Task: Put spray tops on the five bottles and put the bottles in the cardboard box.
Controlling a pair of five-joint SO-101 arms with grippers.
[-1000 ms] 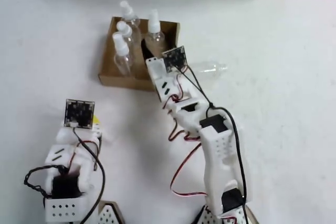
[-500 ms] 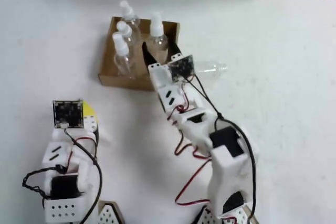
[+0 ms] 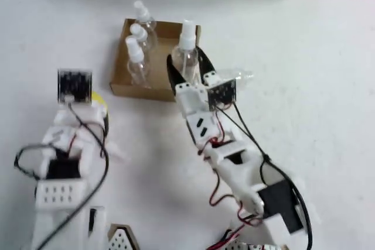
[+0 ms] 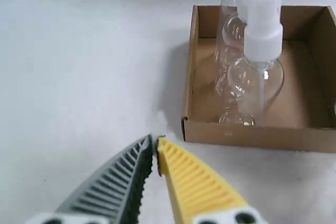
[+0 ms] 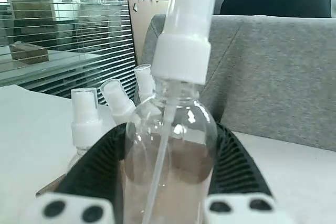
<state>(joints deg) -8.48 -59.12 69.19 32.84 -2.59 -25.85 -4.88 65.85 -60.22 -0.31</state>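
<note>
The right gripper (image 3: pixel 186 61), open around it a moment ago, now clamps the spray-topped bottle (image 5: pixel 170 145) upright over the cardboard box (image 3: pixel 120 84)'s near right corner, seemingly repositioning it, while the left gripper (image 4: pixel 155 145) is pinched shut, empty, and a fifth bottle (image 3: pixel 233 76) lies right of the box, unpacked.

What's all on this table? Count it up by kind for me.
Bottles: 5 (three in the cardboard box, one in the right claw, one lying on the table)
Cardboard box: 1
Claws: 2 (left claw shut, empty)
Total: 8
</note>
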